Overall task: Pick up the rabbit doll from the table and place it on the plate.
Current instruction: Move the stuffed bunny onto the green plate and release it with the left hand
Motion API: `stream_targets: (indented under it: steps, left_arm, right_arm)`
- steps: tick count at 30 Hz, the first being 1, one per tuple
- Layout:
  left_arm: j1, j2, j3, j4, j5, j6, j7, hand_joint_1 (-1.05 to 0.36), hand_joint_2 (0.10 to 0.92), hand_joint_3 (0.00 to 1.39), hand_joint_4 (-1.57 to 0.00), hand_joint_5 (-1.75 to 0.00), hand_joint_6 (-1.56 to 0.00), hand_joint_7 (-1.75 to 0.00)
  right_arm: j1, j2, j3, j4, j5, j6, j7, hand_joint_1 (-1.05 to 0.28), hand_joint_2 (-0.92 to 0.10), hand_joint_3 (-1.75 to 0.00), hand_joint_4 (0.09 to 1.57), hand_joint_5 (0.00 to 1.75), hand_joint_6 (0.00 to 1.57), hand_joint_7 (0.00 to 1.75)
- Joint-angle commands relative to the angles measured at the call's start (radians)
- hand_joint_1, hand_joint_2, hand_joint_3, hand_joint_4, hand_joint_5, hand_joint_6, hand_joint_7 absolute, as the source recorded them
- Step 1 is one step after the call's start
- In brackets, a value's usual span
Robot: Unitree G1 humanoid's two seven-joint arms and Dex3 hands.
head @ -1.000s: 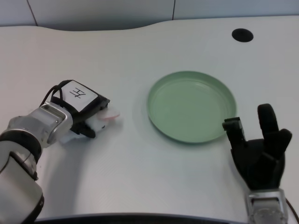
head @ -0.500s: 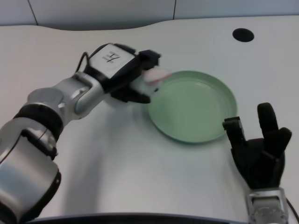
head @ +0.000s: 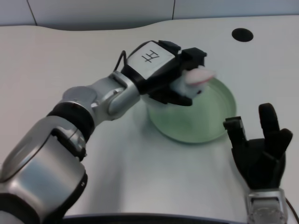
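Above round green plate (head: 212, 122), left robot hand (head: 170, 77) holding soft white rabbit doll (head: 195, 80)

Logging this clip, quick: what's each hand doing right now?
Left hand: grips the rabbit doll, above the green plate.
Right hand: holds nothing, fingers apart, idle.

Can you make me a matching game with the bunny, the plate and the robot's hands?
Things:
1. white and pink rabbit doll
2. round green plate
3. black left hand
4. black right hand

States:
A. lying on the white table
B. holding something over the plate
C. held in a hand
D. holding nothing, near the plate's right side

Pairs: 1-C, 2-A, 3-B, 4-D
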Motion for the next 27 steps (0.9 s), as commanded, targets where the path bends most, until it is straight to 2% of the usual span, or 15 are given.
stream_targets:
  steps: [1, 2, 5, 8, 13, 15, 17, 18, 19, 20, 21, 23, 27]
  left_arm:
    - [0.011, -0.027, -0.018, 0.012, 0.014, -0.019, 0.048, -0.52, 0.921, 0.42, -0.81, -1.75, -0.53, -1.75]
    - [0.017, -0.035, -0.020, 0.016, 0.013, -0.027, 0.053, -0.52, 0.921, 0.43, -0.81, -1.75, -0.53, -1.75]
    - [0.026, -0.048, -0.033, 0.022, 0.023, -0.030, 0.072, -0.55, 0.921, 0.47, -0.81, -1.75, -0.53, -1.75]
    - [0.038, -0.057, -0.048, 0.026, 0.032, -0.026, 0.087, -0.56, 0.921, 0.46, -0.79, -1.75, -0.50, -1.75]
    - [0.045, -0.062, -0.065, 0.031, 0.044, 0.001, 0.096, -0.58, 0.921, 0.46, -0.75, -1.75, -0.47, -1.75]
    - [0.042, -0.062, -0.081, 0.033, 0.063, 0.036, 0.107, -0.59, 0.921, 0.47, -0.74, -1.75, -0.47, -1.75]
    - [0.037, -0.061, -0.102, 0.036, 0.085, 0.077, 0.116, -0.63, 0.921, 0.59, -0.54, -1.47, -0.46, -1.26]
    - [0.035, -0.059, -0.113, 0.038, 0.095, 0.090, 0.119, -0.64, 0.921, 0.61, -0.51, -1.42, -0.46, -1.17]
    - [0.034, -0.058, -0.115, 0.040, 0.096, 0.103, 0.107, -0.66, 0.921, 0.64, -0.43, -1.11, -0.44, -0.86]
    - [0.033, -0.057, -0.117, 0.042, 0.097, 0.112, 0.097, -0.74, 0.921, 0.70, -0.30, -0.72, -0.38, -0.45]
    - [0.035, -0.058, -0.113, 0.043, 0.091, 0.120, 0.084, -0.77, 0.921, 0.72, -0.26, -0.59, -0.36, -0.30]
    - [0.040, -0.060, -0.097, 0.043, 0.070, 0.126, 0.049, -0.88, 0.921, 0.77, -0.07, -0.38, -0.18, -0.08]
    - [0.051, -0.059, -0.062, 0.039, 0.028, 0.108, 0.000, -0.97, 0.921, 0.80, 0.00, -0.14, -0.03, -0.01]
  right_arm:
    - [0.080, 0.036, -0.016, 0.038, 0.016, 0.002, 0.021, -0.65, -0.92, -0.34, 0.72, 0.98, 1.02, 0.00]
    - [0.082, 0.038, -0.016, 0.038, 0.015, -0.004, 0.025, -0.65, -0.92, -0.34, 0.72, 0.98, 1.02, 0.00]
    - [0.092, 0.048, -0.014, 0.027, 0.009, -0.023, 0.015, -0.67, -0.92, -0.35, 0.72, 1.01, 1.02, 0.01]
    - [0.100, 0.053, -0.015, 0.023, 0.016, -0.013, 0.025, -0.66, -0.92, -0.34, 0.71, 1.01, 1.02, 0.00]
    - [0.120, 0.064, -0.015, 0.004, 0.015, -0.019, 0.010, -0.67, -0.92, -0.33, 0.72, 1.02, 1.03, 0.01]
    - [0.123, 0.066, -0.015, -0.002, 0.015, -0.015, 0.007, -0.67, -0.92, -0.33, 0.72, 1.02, 1.03, 0.01]
    - [0.125, 0.066, -0.015, -0.005, 0.017, -0.009, 0.005, -0.67, -0.92, -0.31, 0.71, 1.02, 1.03, 0.01]
    - [0.124, 0.066, -0.015, -0.006, 0.017, -0.008, 0.004, -0.67, -0.92, -0.31, 0.71, 1.02, 1.03, 0.01]
    - [0.122, 0.065, -0.015, -0.005, 0.018, -0.006, 0.006, -0.67, -0.92, -0.31, 0.71, 1.02, 1.03, 0.01]
    - [0.121, 0.064, -0.015, -0.003, 0.018, -0.005, 0.008, -0.67, -0.92, -0.31, 0.71, 1.02, 1.03, 0.01]
    - [0.118, 0.062, -0.015, -0.001, 0.017, -0.005, 0.009, -0.67, -0.92, -0.31, 0.71, 1.03, 1.02, 0.00]
    - [0.113, 0.061, -0.014, 0.003, 0.013, -0.017, 0.008, -0.66, -0.92, -0.32, 0.70, 1.03, 1.02, 0.00]
    - [0.103, 0.059, -0.014, 0.012, 0.012, -0.022, 0.007, -0.66, -0.92, -0.33, 0.71, 1.04, 1.02, 0.00]
